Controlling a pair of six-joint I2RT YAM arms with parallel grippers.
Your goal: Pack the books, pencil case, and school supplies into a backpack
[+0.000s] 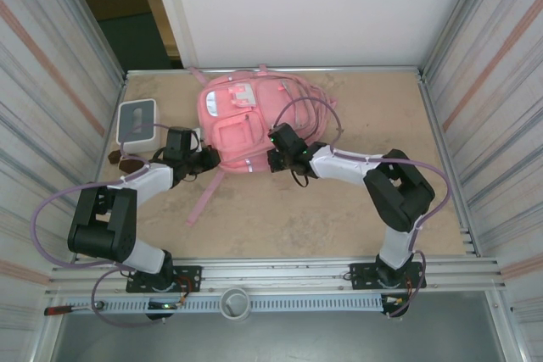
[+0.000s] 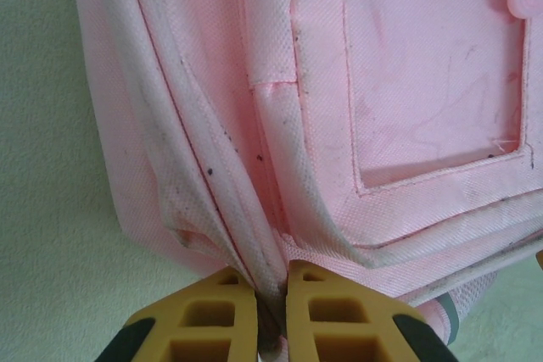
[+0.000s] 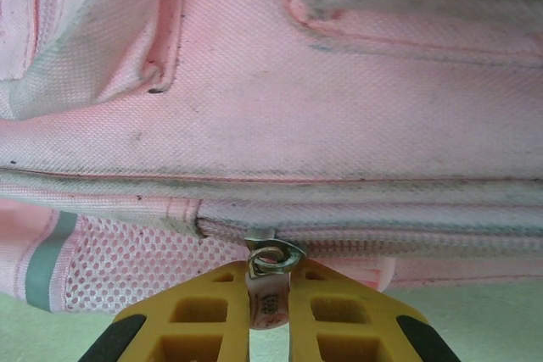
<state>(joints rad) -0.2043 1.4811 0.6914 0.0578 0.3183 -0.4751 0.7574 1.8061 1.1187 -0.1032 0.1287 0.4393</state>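
Note:
The pink backpack [image 1: 246, 120] lies flat at the back middle of the table. My left gripper [image 1: 210, 157] is at its lower left corner. In the left wrist view the left gripper [image 2: 271, 294] is shut on a fold of the backpack's [image 2: 407, 82] edge fabric. My right gripper [image 1: 273, 161] is at the bag's lower right edge. In the right wrist view the right gripper [image 3: 269, 298] is shut on the pale zipper pull [image 3: 268, 307], which hangs from a metal slider [image 3: 273, 256] on the backpack's [image 3: 271, 82] zipper line. Books, pencil case and school supplies are out of view.
A white box with a grey top [image 1: 137, 120] stands left of the bag. Small dark brown lumps [image 1: 125, 161] lie in front of it. A pink strap [image 1: 204, 197] trails toward the front. Corrugated walls close in both sides.

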